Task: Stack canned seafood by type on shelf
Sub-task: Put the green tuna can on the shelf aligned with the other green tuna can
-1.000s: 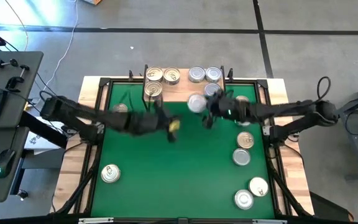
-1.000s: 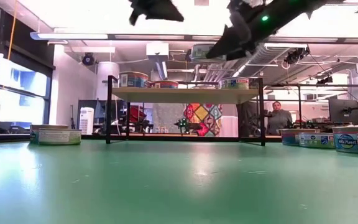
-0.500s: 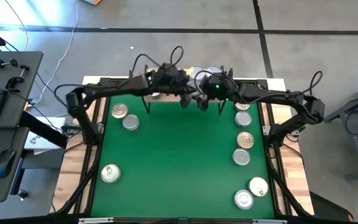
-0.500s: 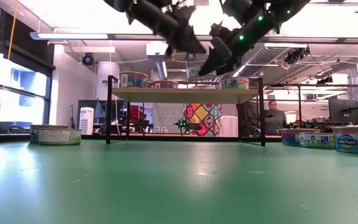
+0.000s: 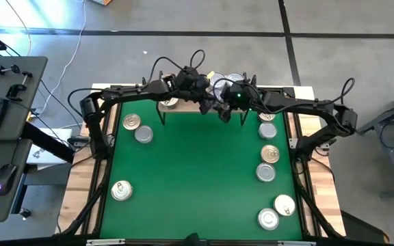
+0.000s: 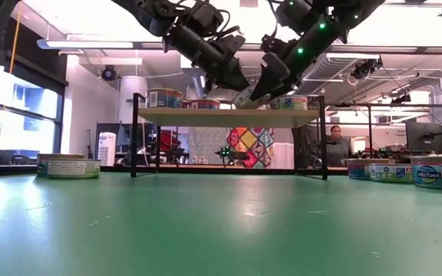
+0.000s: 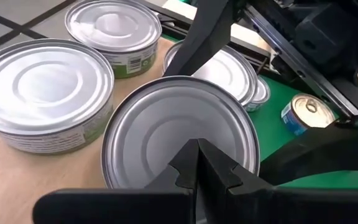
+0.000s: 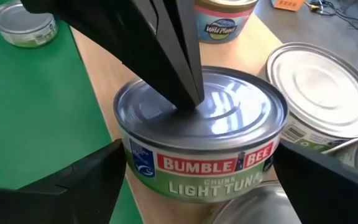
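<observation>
Right end effector [image 8: 197, 180]: its two dark fingers stand spread wide on either side of a silver-lidded tin labelled "Bumble Bee Chunk Light Tuna" [image 8: 201, 140]; whether the fingers touch the tin's wall cannot be told. The tin sits on the light-wood shelf [image 8: 107, 68], just beside a second silver tin [image 8: 322, 93], with a "Wild Planet" tin [image 8: 222, 18] farther back.

Left end effector [image 7: 197, 165]: fingers clenched together, empty, the joined tips pressed down on the lid of the same tuna tin [image 7: 179, 130]. Around it on the shelf stand a large silver-lidded tin [image 7: 42, 93] at the left of the frame and another [image 7: 114, 28] at the upper centre.

High view: both end effectors, left [image 5: 207, 106] and right [image 5: 223, 113], meet at the upper centre of the frame, over the shelf [image 5: 183, 101] at the far edge of the green bench [image 5: 197, 178]. Loose tins lie on the bench: two at the upper left [image 5: 131, 122], one at the lower left [image 5: 121, 190], a column down the right side [image 5: 270, 154], and two at the lower right [image 5: 284, 203].

Low view: the arms descend from the top of the frame to the shelf [image 6: 229, 116], which stands on thin black legs with tins along its top. A person [image 6: 336, 146] is visible in the room beyond, at the right.
</observation>
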